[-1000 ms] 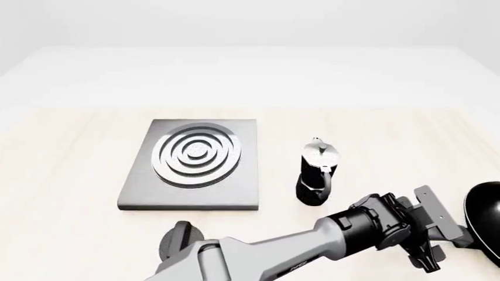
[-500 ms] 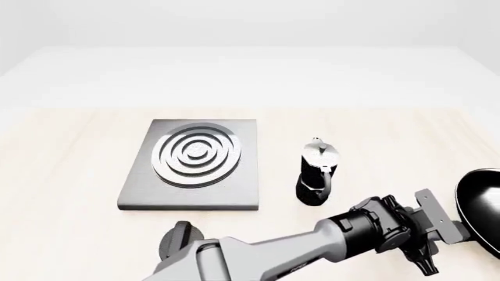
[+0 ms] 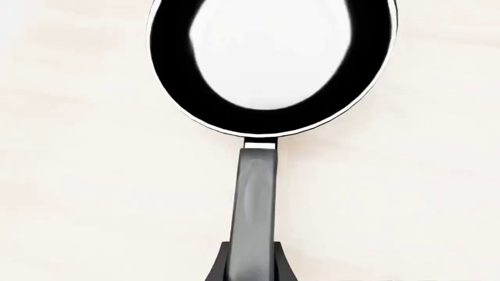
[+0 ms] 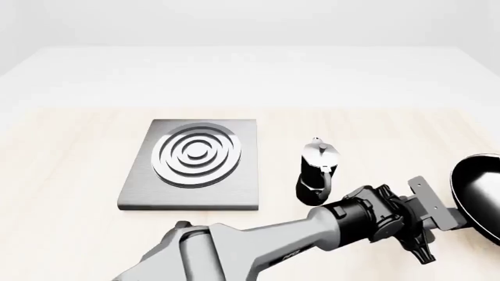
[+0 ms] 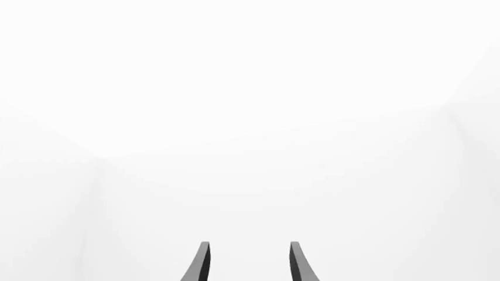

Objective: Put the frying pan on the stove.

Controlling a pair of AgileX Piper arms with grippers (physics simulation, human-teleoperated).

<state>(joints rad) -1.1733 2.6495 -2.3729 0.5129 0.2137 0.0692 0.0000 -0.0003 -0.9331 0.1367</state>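
Pale wooden worktop (image 4: pixel 62 175), and the frying pan (image 4: pixel 478 193) sits far out past the moka pot (image 4: pixel 317 172) from the stove (image 4: pixel 195 164). Left gripper (image 3: pixel 252 272) fingers clamp its handle; right gripper (image 5: pixel 247 263) fingers gape, empty. Grasp done, whole carry to the stove left.

Upright moka pot (image 4: pixel 317 173), pale table (image 4: pixel 70 158)

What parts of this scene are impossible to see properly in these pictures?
- Frying pan: front view's right edge cuts off its far side.
- Left gripper: only finger stubs around the handle show in the left wrist view; the front view hides them behind the wrist.
- Right gripper: sees only blank white; absent from the front view.
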